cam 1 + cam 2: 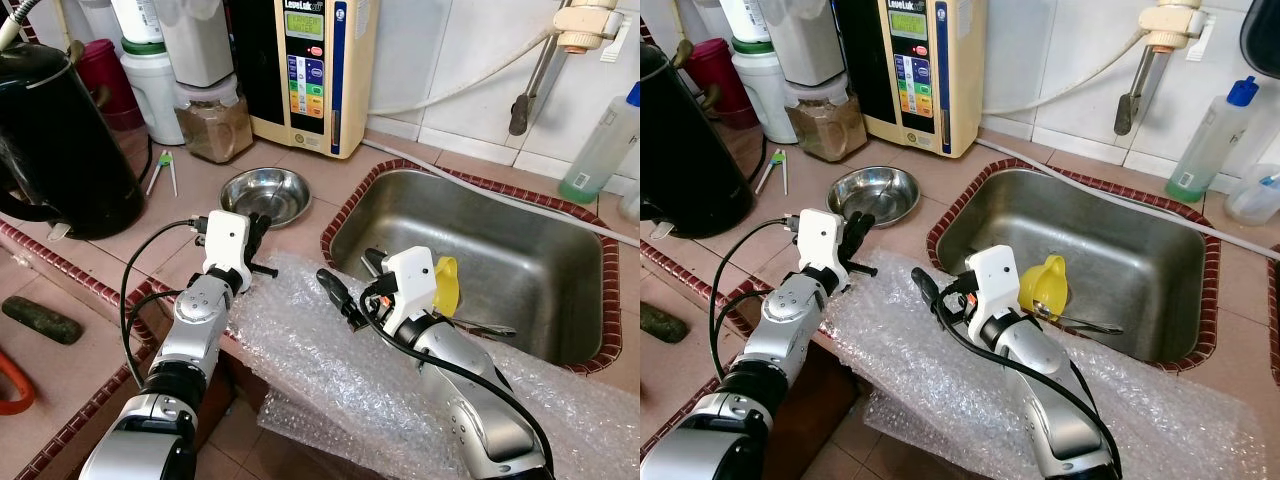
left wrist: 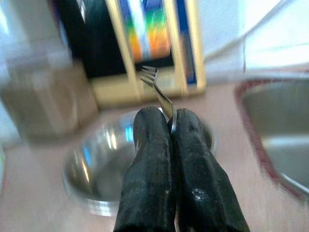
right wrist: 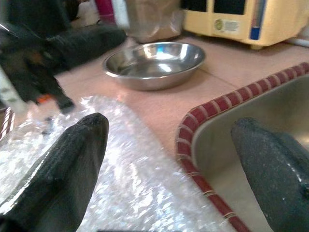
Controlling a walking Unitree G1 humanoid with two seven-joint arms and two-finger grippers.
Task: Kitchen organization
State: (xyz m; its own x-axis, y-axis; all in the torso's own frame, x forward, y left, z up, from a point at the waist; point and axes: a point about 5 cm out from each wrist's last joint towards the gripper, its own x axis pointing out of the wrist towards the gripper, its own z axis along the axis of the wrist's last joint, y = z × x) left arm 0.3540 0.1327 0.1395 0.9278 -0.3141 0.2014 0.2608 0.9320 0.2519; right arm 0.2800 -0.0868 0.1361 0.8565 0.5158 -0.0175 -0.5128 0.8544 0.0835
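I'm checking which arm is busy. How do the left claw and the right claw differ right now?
The left claw is shut on a fork; the right claw is open and holds nothing. The left claw is beside the steel bowl on the counter; the right claw is over the bubble wrap at the edge of the sink. Both have two long black fingers.

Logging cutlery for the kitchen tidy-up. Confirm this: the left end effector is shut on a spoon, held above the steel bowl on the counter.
Wrong on one point: it is a fork, not a spoon. The left wrist view shows its tines sticking out between the closed fingers. The rest holds: the left end effector is shut on it, held above the steel bowl on the counter.
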